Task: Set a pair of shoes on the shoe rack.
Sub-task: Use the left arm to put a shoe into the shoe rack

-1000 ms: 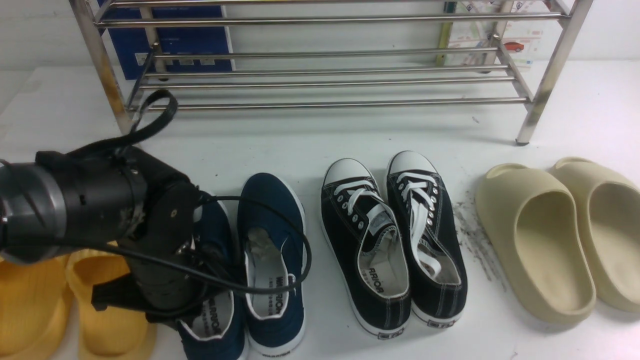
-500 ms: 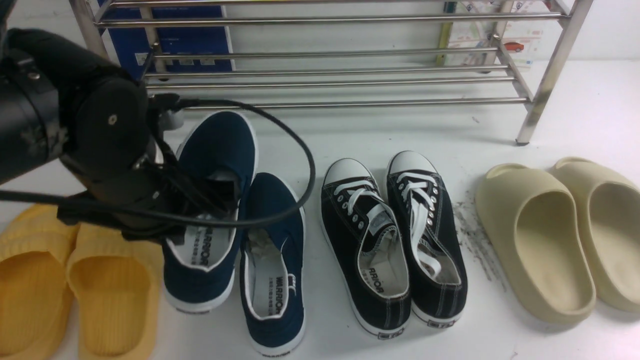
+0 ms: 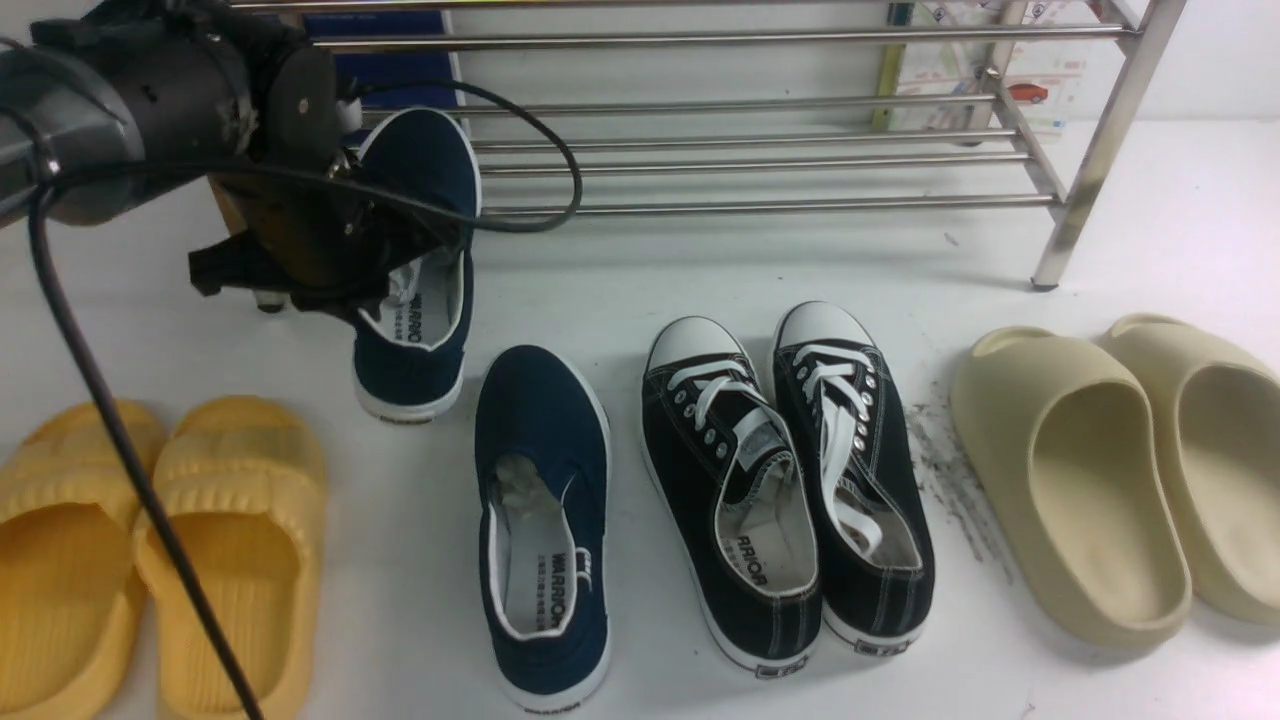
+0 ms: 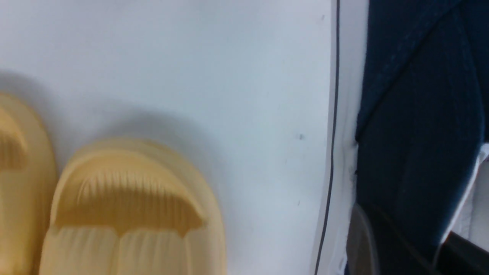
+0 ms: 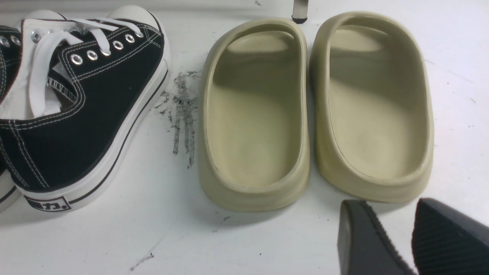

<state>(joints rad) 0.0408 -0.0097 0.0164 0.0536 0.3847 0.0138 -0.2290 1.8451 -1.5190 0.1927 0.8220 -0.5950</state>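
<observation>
The pair of shoes is split. One navy slip-on (image 3: 425, 160) hangs in the air with my left gripper (image 3: 405, 265) shut on its side wall; its toe points at the left end of the shoe rack (image 3: 760, 207) and its heel tilts down. In the left wrist view the navy canvas (image 4: 416, 133) fills the space at the gripper (image 4: 408, 248). The second navy slip-on (image 3: 545, 440) lies on the white table, toe toward the rack. My right gripper (image 5: 401, 229) hovers open and empty just in front of the beige slides.
Black lace-up sneakers (image 3: 790, 480) sit right of the lying navy shoe. Beige slides (image 3: 1100, 470) are at the far right, yellow slides (image 3: 150, 560) at the near left. A blue box (image 3: 390, 80) stands behind the rack. The left arm's cable (image 3: 100, 400) droops over the yellow slides.
My left arm has lifted one navy shoe off the table beside its mate and carried it up and forward to the rack's left end. The other shoes have not moved.
</observation>
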